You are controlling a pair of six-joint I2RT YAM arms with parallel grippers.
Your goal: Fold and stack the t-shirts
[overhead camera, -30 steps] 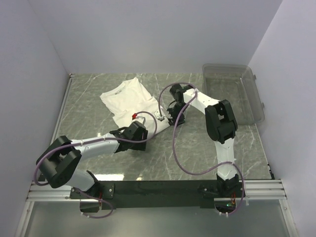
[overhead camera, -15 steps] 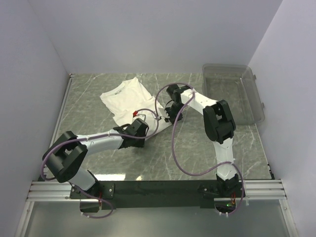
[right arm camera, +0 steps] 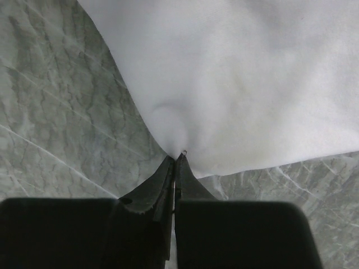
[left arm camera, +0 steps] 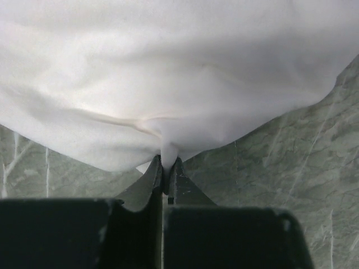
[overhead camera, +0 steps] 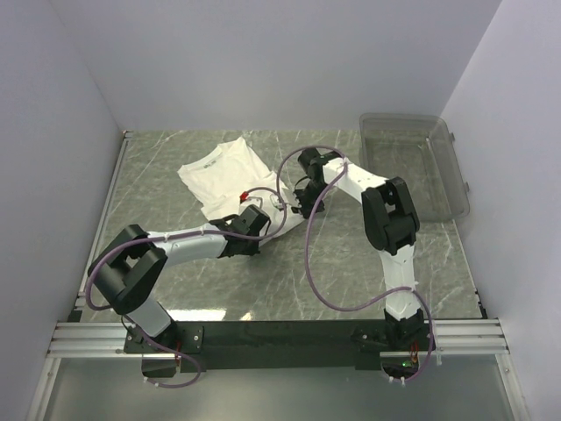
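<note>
The white t-shirt [overhead camera: 226,173] lies partly folded on the grey marble table, left of centre. My left gripper [overhead camera: 255,217] is shut on the shirt's near hem; in the left wrist view the cloth [left arm camera: 179,73] is pinched into a small peak between the closed jaws [left arm camera: 168,162]. My right gripper [overhead camera: 302,197] is shut on the shirt's right edge; in the right wrist view the white fabric [right arm camera: 241,84] bunches at the closed tips [right arm camera: 178,158].
A clear grey plastic bin [overhead camera: 412,167] stands at the back right of the table. White walls close in the back and both sides. The black base rail [overhead camera: 280,333] runs along the near edge.
Both grippers have gone from open to shut on the shirt's edge. The left arm has slid right and forward to the hem; the right gripper shifted slightly.
</note>
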